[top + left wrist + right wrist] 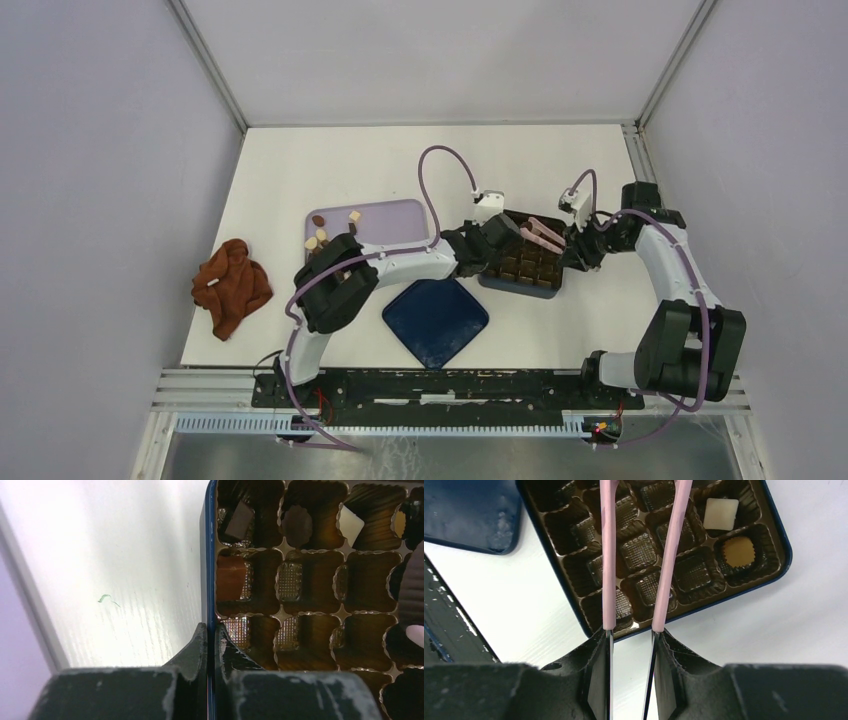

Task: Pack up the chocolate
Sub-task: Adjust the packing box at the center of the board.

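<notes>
The blue chocolate box point(521, 270) with its brown cell insert lies at centre right. My left gripper point(497, 241) point(211, 630) is shut on the box's thin blue side wall point(212, 555). In the cells lie a dark square piece point(237, 520), a dark round piece point(297, 525), a white piece point(350, 526) point(720, 513), a brown piece point(230, 577) and a tan round piece point(739, 551). My right gripper point(577, 246) point(631, 632) is shut on the pink tongs point(609, 555) point(543, 235), whose arms reach over the box; their tips are over the cells.
A lavender tray point(395, 228) at centre left carries several loose chocolate pieces point(322, 236). The dark blue lid point(436, 319) point(469, 515) lies near the front. A reddish-brown cloth point(231, 285) is crumpled at the left.
</notes>
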Available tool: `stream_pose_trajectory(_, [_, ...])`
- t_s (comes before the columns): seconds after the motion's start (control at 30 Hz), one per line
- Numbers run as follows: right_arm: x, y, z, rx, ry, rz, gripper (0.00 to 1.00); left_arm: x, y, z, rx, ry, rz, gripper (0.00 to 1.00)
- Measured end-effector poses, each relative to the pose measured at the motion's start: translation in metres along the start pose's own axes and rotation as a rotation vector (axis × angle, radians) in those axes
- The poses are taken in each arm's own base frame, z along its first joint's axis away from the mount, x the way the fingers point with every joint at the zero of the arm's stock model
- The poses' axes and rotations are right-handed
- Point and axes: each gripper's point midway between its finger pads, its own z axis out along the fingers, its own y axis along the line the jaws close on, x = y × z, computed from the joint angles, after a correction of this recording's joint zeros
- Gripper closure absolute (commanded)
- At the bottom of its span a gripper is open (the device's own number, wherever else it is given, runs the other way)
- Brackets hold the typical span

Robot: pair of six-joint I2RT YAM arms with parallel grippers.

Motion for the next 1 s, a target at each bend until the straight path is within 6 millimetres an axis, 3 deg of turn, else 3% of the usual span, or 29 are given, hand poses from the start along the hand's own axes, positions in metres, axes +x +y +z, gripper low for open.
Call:
stream_pose_trajectory(0.43, [-0.043, 0.013, -0.027, -0.033, -0.109, -0.096, 0.77, -0.041, 0.002, -0.045, -0.104, -0.333, 0.118, 0.98])
stream_pose_trajectory(0.77, [-0.038, 0.013, -0.027, -0.033, -0.093, -0.107, 0.77, -0.042, 0.008, -0.043, -0.112, -0.337, 0.128, 0.98])
stream_pose_trajectory(1.0, [-0.019, 0.008, -0.015, -0.038, -0.038, -0.074, 0.77, -0.022, 0.010, -0.017, -0.056, -0.217, 0.057, 0.98])
